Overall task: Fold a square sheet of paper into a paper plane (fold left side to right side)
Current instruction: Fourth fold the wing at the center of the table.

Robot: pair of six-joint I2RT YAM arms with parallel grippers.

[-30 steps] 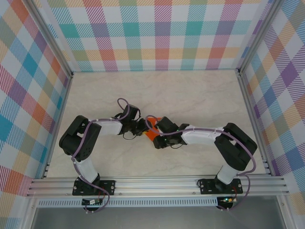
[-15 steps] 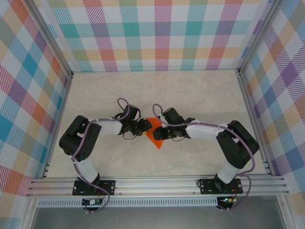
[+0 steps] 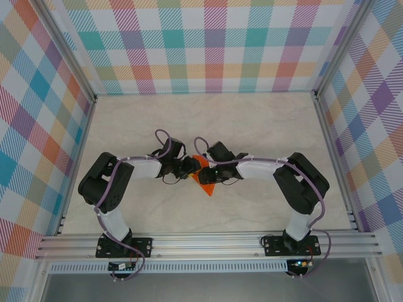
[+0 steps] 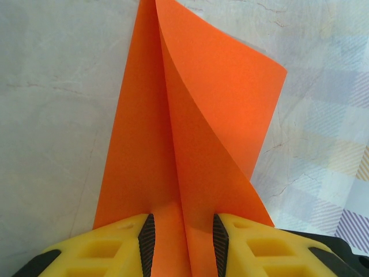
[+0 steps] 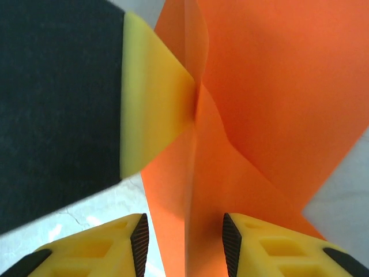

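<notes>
The square sheet of paper [image 3: 206,184] is bright orange and lies partly folded at the table's middle, between the two grippers. In the left wrist view the paper [image 4: 202,115] has one side curled up and over, and a raised crease runs back between the parted jaws of my left gripper [image 4: 184,242]. My right gripper [image 5: 184,245] faces it from the other side, its jaws also apart around an upright ridge of the paper [image 5: 277,86]. A yellow finger of the left gripper [image 5: 153,104] touches that ridge. From above, the left gripper [image 3: 192,170] and right gripper [image 3: 208,171] almost meet over the sheet.
The marble-look table [image 3: 252,119] is boxed in by checked walls on three sides. An aluminium rail [image 3: 208,242] with the arm bases runs along the near edge. Bare tabletop lies all round the paper.
The right gripper shifted a little over the paper, staying close to the left gripper. The left arm has stayed still.
</notes>
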